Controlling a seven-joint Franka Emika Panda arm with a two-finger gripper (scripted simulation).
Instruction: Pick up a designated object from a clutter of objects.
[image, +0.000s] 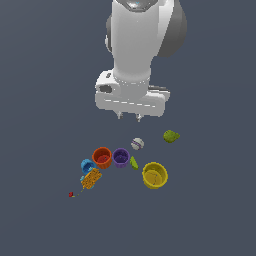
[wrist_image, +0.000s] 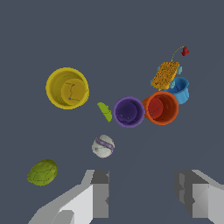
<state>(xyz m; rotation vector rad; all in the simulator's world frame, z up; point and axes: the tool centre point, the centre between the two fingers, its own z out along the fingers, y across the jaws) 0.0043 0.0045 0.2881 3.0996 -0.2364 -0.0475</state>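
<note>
Wrist view shows the gripper (wrist_image: 142, 192) spread wide, high above the ungrasped purple cup (wrist_image: 129, 112); descent and grasp remain.

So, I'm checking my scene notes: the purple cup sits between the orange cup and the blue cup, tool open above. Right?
Not quite. The purple cup sits between the orange cup and a small green piece; the blue cup lies beyond the orange one. The exterior view shows it. The tool is open above.

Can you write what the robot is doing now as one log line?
phase: hovering | gripper: open, empty | target: purple cup, touching orange cup
</note>
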